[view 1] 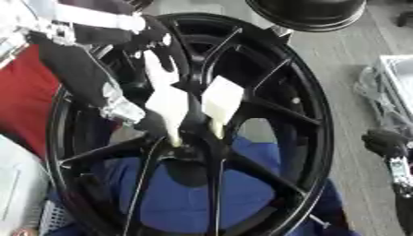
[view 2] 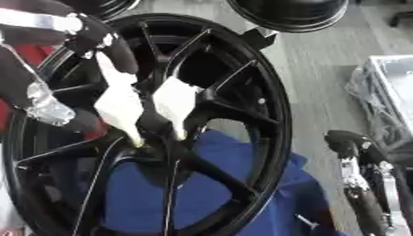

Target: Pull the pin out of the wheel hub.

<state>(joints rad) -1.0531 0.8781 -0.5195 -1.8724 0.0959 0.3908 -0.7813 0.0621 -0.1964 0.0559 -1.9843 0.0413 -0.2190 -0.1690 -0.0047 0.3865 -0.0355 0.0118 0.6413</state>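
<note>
Nearest you, low in the view, blue cloth [view 1: 193, 198] lies behind the spokes of the black wheel [view 1: 310, 138], which lies flat, face up, and fills most of the picture. At the lower right your right hand [view 2: 355, 150] shows only as a dark shape beside the wheel, touching nothing; you cannot tell how its fingers sit.

Up at the wheel hub [view 1: 190, 154], where the spokes meet, two pale tapered pieces come down side by side: a long one [view 1: 168, 103] and a squarer one [view 1: 222, 101], both with their narrow ends at the hub. Which of them is the pin cannot be told.

Your left hand [view 1: 157, 44] comes in from the upper left with dark fingers curled over the top of the long pale piece.

Farther back, a red surface [view 1: 24, 87] sits at the left, a white wire basket [view 2: 387, 87] on the grey floor at the right, contents unclear, and another dark round wheel [view 1: 310, 14] leans at the top.
</note>
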